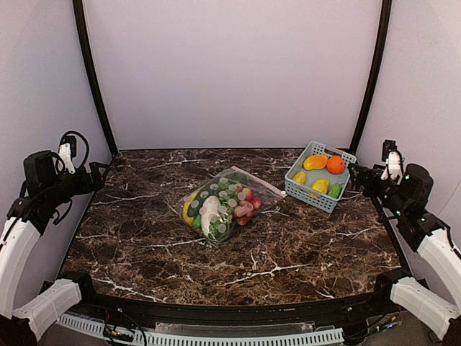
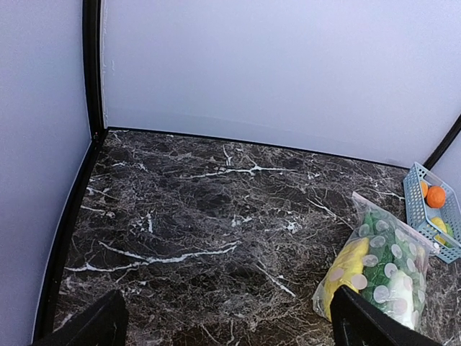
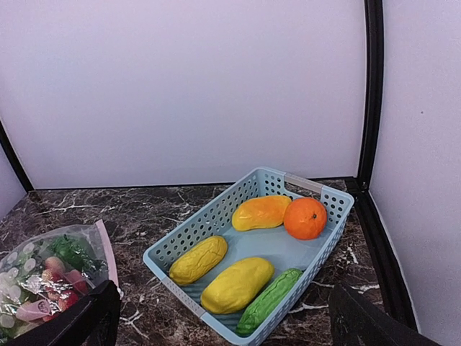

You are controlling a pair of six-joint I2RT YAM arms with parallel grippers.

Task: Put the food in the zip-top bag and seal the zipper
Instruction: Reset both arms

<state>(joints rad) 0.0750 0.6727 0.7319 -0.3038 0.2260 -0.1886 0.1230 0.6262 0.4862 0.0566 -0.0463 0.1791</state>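
Zip-top bag (image 1: pixel 223 204) on marble table (image 1: pixel 302 245), pale walls (image 1: pixel 230 72)

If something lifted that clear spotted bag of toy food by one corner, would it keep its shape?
Probably not: the crinkled zip-top bag looks floppy and would likely sag. The food bunched inside could slide toward the low end. Its glossy plastic may be slippery.

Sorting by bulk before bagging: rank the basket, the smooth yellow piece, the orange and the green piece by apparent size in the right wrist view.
1. Blue basket
2. Smooth yellow piece
3. Green piece and orange: about alike. The green one is longer, thinner and nearer the camera, so I leave them unranked.
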